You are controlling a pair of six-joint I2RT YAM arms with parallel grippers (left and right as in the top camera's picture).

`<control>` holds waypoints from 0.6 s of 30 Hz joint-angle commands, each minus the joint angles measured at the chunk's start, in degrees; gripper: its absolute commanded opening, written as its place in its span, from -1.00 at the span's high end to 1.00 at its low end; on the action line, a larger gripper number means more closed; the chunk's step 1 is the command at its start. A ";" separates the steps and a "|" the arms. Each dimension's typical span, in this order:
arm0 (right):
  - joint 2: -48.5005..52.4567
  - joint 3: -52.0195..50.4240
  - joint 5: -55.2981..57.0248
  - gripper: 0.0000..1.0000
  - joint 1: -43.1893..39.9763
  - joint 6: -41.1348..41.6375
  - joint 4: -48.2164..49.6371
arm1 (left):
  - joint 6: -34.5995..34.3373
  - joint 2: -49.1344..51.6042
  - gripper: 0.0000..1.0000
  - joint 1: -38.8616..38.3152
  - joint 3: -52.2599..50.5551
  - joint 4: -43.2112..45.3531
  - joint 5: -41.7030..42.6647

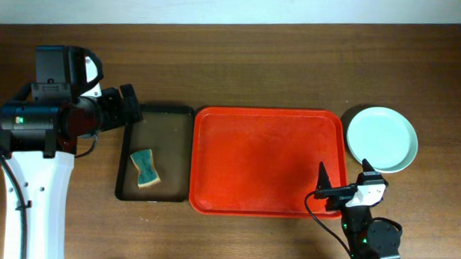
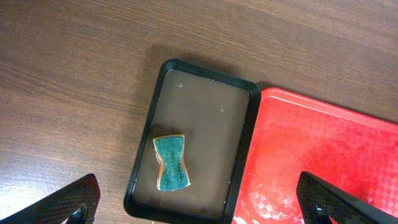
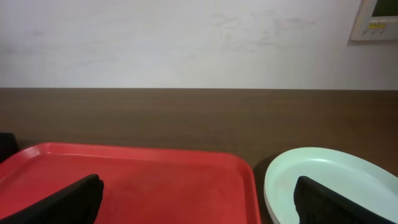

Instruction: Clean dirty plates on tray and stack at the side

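Observation:
The red tray (image 1: 268, 158) lies mid-table with nothing on it. It also shows in the left wrist view (image 2: 323, 155) and the right wrist view (image 3: 124, 177). The pale mint plates (image 1: 382, 139) sit as one pile on the table just right of the tray, with no red smear showing on the top one (image 3: 329, 177). I cannot tell how many are in the pile. My left gripper (image 1: 130, 104) is open and empty, high above the black tray's far left end (image 2: 205, 208). My right gripper (image 1: 332, 191) is open and empty at the red tray's front right corner (image 3: 196, 208).
A narrower black tray (image 1: 165, 131) lies against the red tray's left side and holds a green and tan sponge (image 1: 144, 167). Both also show in the left wrist view, the black tray (image 2: 199, 112) and the sponge (image 2: 171, 163). Bare brown tabletop surrounds them.

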 commanded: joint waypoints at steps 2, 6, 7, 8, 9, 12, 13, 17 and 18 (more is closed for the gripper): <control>-0.55 -0.28 0.48 -0.97 -0.07 -0.52 -0.46 | 0.48 -0.33 -0.98 0.02 0.52 -0.07 0.22; -0.55 -0.28 0.48 -0.97 -0.07 -0.52 -0.46 | 0.48 -0.33 -0.98 0.02 0.52 -0.04 0.22; -0.55 -0.28 0.48 -0.97 -0.07 -0.52 -0.46 | 0.46 -0.33 -0.98 0.02 0.52 -0.07 0.24; -0.55 -0.28 0.48 -0.97 -0.07 -0.52 -0.46 | 0.46 -0.33 -0.98 0.02 0.52 -0.04 0.22; -0.55 -0.28 0.48 -0.97 -0.07 -0.52 -0.46 | 0.46 -0.33 -0.98 0.02 0.52 -0.04 0.22; -0.55 -0.28 0.48 -0.97 -0.07 -0.52 -0.46 | 0.48 -0.31 -0.99 0.02 0.52 -0.07 0.24; -0.55 -0.28 0.48 -0.97 -0.07 -0.52 -0.46 | 0.48 -0.33 -0.98 0.02 0.52 -0.04 0.24; -0.55 -0.28 0.48 -0.97 -0.07 -0.52 -0.46 | 0.48 -2.60 -0.98 0.02 0.52 -0.07 0.24; -0.55 -0.28 0.48 -0.97 -0.07 -0.52 -0.46 | 0.46 -3.58 -0.98 0.02 0.52 -0.04 0.22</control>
